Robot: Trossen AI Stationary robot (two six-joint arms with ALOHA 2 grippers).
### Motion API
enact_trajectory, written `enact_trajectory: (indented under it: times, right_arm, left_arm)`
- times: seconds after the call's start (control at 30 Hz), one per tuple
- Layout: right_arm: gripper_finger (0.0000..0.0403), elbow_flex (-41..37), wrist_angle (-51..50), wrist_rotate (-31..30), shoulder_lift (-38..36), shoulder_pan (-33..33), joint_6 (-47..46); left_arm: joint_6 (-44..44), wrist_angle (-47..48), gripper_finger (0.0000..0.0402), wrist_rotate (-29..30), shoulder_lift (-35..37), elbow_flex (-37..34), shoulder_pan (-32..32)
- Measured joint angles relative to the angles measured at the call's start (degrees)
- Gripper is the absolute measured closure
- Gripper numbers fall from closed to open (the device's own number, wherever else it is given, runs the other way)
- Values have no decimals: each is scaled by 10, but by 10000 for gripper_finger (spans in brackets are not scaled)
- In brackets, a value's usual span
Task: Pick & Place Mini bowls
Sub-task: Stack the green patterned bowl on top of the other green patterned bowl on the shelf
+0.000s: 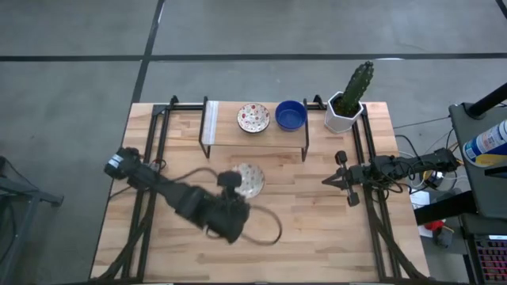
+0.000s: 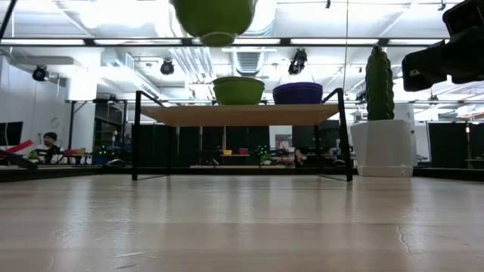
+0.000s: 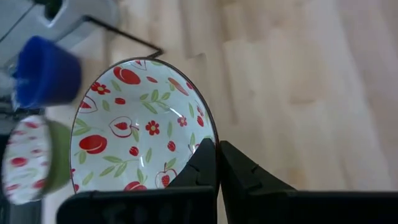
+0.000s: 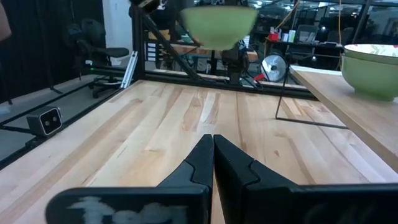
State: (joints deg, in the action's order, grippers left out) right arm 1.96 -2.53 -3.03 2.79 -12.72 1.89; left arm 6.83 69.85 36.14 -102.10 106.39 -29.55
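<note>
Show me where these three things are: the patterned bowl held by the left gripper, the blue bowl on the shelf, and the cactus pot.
held patterned bowl [image 3: 140, 134]: left wrist view, on its inner wall.
blue bowl [image 1: 291, 115]: high view, on its inside.
cactus pot [image 1: 344, 117]: high view, on its white rim.

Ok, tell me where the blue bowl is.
High view: the blue bowl sits on the raised shelf, between the speckled bowl and the cactus pot.
</note>
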Motion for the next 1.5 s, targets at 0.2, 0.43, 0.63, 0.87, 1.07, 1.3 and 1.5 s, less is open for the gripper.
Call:
enact_trajectory:
  times: [0.2, 0.43, 0.63, 0.87, 1.07, 1.3, 1.5]
  right_arm:
    - [394, 0, 0, 0, 0, 0, -7]
    - [394, 0, 0, 0, 0, 0, -3]
    - [394, 0, 0, 0, 0, 0, -3]
    - [394, 0, 0, 0, 0, 0, -1]
    - [394, 0, 0, 0, 0, 0, 0]
    - [394, 0, 0, 0, 0, 0, -1]
    - [394, 0, 0, 0, 0, 0, -2]
  left_arm:
    - [-40, 37, 401, -1, 0, 61, 84]
    - [-94, 43, 401, -1, 0, 110, 182]
    - [-152, 18, 401, -4, 0, 116, 257]
    - [-205, -18, 401, -59, -9, 115, 325]
    - [-226, -30, 401, -73, -9, 115, 365]
    - [-232, -40, 401, -118, -9, 113, 372]
    - [-236, -44, 401, -143, -9, 83, 374]
